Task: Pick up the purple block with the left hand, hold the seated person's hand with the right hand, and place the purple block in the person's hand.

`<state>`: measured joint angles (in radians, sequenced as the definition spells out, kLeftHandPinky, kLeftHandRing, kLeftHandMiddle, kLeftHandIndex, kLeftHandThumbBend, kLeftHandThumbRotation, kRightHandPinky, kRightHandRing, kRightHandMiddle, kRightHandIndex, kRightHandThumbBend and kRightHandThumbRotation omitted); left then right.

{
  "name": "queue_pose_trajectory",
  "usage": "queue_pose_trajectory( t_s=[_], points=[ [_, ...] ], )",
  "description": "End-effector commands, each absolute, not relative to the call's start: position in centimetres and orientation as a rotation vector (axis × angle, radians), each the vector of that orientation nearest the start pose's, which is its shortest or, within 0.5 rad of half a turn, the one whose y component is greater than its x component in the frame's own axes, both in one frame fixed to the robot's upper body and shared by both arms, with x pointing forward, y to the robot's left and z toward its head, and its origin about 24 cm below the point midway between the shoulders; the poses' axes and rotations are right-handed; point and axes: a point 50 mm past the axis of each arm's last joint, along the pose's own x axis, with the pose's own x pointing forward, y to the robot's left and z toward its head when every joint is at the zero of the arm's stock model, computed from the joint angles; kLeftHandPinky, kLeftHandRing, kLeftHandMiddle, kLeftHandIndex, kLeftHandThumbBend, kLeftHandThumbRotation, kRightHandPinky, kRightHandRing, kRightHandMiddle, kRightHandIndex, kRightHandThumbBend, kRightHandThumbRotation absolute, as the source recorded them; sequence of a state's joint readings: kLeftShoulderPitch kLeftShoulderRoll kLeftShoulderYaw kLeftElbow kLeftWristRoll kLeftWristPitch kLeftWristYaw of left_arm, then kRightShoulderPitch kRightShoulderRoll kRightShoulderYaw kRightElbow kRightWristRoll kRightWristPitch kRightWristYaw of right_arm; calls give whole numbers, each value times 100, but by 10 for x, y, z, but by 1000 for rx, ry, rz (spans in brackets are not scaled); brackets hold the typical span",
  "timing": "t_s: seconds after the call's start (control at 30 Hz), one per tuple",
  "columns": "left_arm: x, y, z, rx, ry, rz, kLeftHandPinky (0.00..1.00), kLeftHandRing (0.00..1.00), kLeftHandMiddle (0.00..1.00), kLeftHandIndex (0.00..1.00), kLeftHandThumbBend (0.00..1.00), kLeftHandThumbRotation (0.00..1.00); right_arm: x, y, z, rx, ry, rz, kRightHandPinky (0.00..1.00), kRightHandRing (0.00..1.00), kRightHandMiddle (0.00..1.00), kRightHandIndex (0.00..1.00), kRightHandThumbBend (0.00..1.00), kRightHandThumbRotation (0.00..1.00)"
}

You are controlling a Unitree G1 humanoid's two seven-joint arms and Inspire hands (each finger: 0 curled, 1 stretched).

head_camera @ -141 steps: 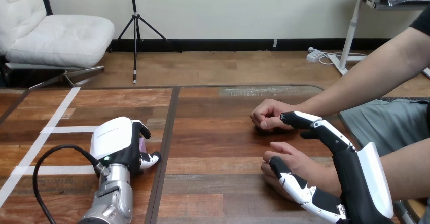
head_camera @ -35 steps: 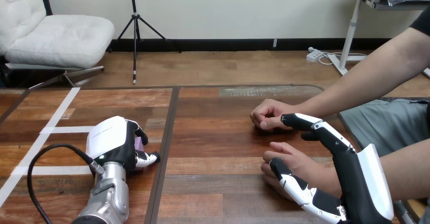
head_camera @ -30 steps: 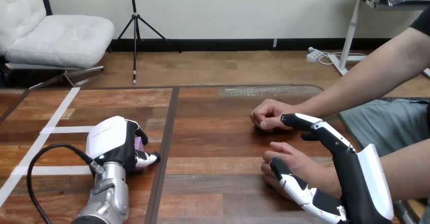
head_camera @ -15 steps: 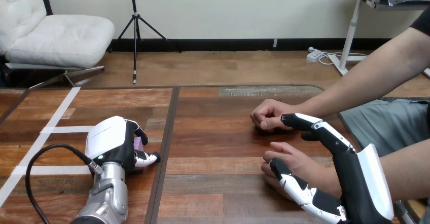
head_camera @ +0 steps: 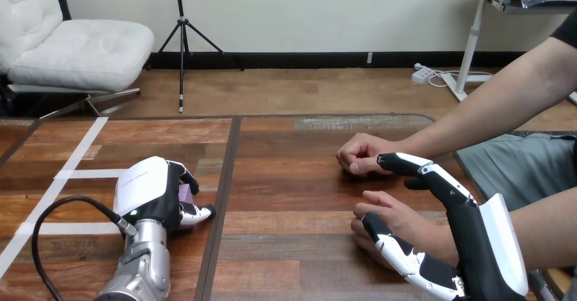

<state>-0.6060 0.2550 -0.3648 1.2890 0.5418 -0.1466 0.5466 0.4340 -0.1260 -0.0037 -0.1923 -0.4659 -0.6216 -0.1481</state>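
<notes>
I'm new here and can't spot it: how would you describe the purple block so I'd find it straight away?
Look at the wooden table's left half, beside the white tape lines. The robot's left hand rests there, fingers curled round the purple block, a small patch peeking out between them. Nothing else on the table is purple.

On the desk (head_camera: 292, 178), the left robot hand (head_camera: 146, 192) rests at the near left, around the block (head_camera: 184, 192), which shows at the hand's right side. Strips of tape (head_camera: 81, 173) lie left of and behind this hand. At the right, the person's farther hand (head_camera: 360, 154) rests on the desk. The person's nearer hand (head_camera: 394, 220) lies in front of it, between the thumb and fingers of the right robot hand (head_camera: 476, 246), which reaches in from the near right corner.
</notes>
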Motion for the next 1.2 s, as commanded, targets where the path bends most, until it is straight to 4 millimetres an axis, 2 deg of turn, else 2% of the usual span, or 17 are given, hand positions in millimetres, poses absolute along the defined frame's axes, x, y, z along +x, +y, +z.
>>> queue_pose_trajectory(
  t_s=[0.0, 0.47, 1.17],
  points=[
    [320, 197, -21, 1113, 182, 103, 41, 46, 51, 49, 65, 0, 162, -165, 72, -547, -491, 4, 72, 77, 76, 74, 50, 32],
    [322, 195, -20, 1111, 176, 97, 42, 48, 52, 49, 64, 0, 162, -164, 72, -546, -482, 1, 72, 77, 76, 74, 50, 32],
    [322, 192, -16, 1043, 123, 110, 44, 47, 51, 48, 67, 0, 162, -164, 72, -542, -479, 2, 71, 77, 76, 74, 50, 32]
  ],
)
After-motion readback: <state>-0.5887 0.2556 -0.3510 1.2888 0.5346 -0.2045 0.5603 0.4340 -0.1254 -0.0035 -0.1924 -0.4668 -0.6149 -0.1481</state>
